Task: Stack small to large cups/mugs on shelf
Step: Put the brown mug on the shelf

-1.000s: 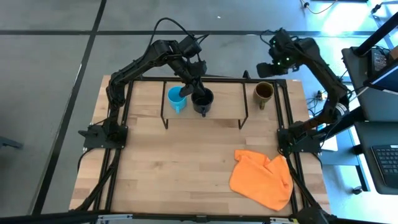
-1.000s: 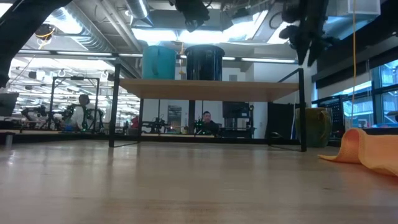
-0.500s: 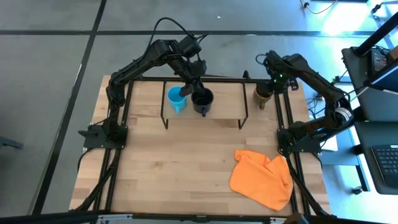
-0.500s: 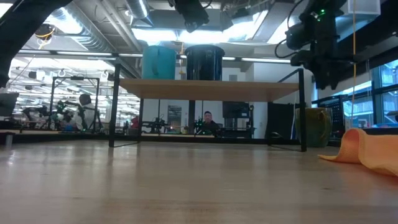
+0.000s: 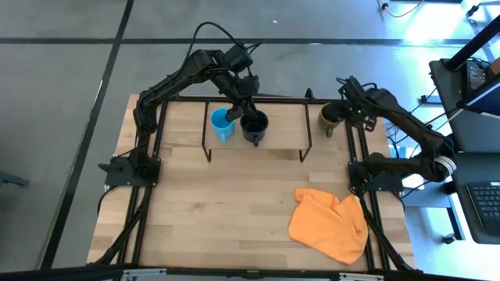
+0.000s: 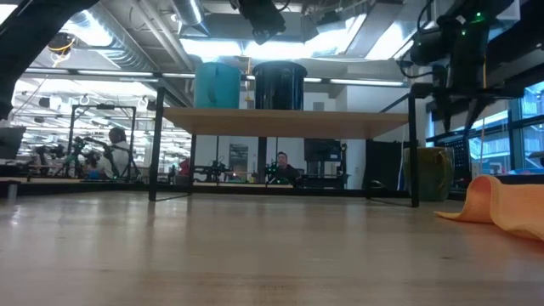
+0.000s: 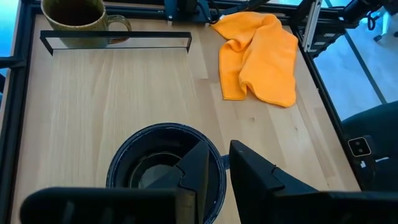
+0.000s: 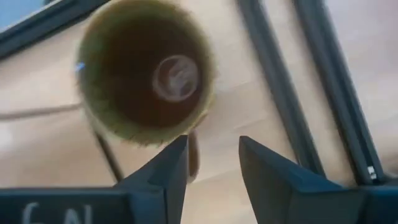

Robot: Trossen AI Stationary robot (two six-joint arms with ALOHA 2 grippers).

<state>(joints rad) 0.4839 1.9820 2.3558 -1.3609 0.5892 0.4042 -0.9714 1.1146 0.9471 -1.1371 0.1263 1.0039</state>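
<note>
My right jaws [image 8: 210, 163] hang spread just above the olive-brown mug [image 5: 331, 116], which stands on the tabletop [image 5: 234, 203] beside the shelf's [image 5: 281, 133] end; its handle [image 8: 192, 155] lies between my two fingers, untouched. My left jaws [image 7: 216, 167] hang slightly open above the black mug, holding nothing. That mug stands on the shelf just beside the light blue mug [image 5: 221, 123]. An orange cloth [image 5: 330, 225] lies well apart on the tabletop.
</note>
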